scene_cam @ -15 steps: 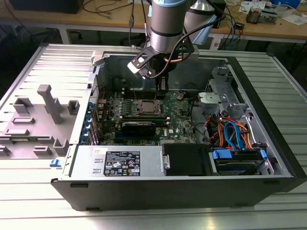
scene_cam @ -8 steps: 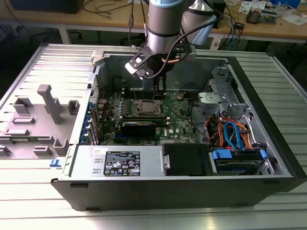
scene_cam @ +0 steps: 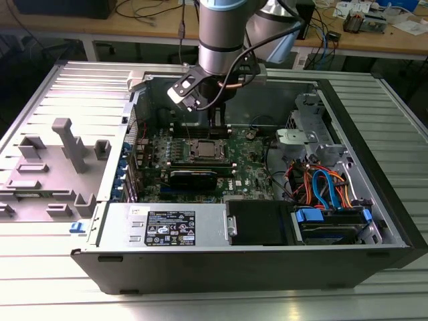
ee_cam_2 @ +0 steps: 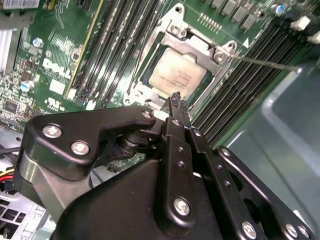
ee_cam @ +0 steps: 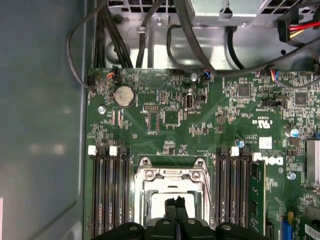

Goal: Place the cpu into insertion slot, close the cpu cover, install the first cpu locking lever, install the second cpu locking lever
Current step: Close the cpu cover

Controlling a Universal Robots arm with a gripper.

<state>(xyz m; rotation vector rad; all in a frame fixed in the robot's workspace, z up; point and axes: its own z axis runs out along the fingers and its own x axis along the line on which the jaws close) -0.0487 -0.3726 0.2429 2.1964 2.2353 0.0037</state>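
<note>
You've got a ribbed metal table (scene_cam: 40,294) underneath everything, and a cluttered wooden workbench (scene_cam: 384,41) at twelve o'clock.

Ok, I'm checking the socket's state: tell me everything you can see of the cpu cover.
The cpu cover is a thin silvery metal frame with a large square window. It looks laid flat over the insertion slot on the green board, with the cpu, dull grey, showing through it. The gripper hovers just above one edge, jaws together; whether it touches is unclear.
</note>
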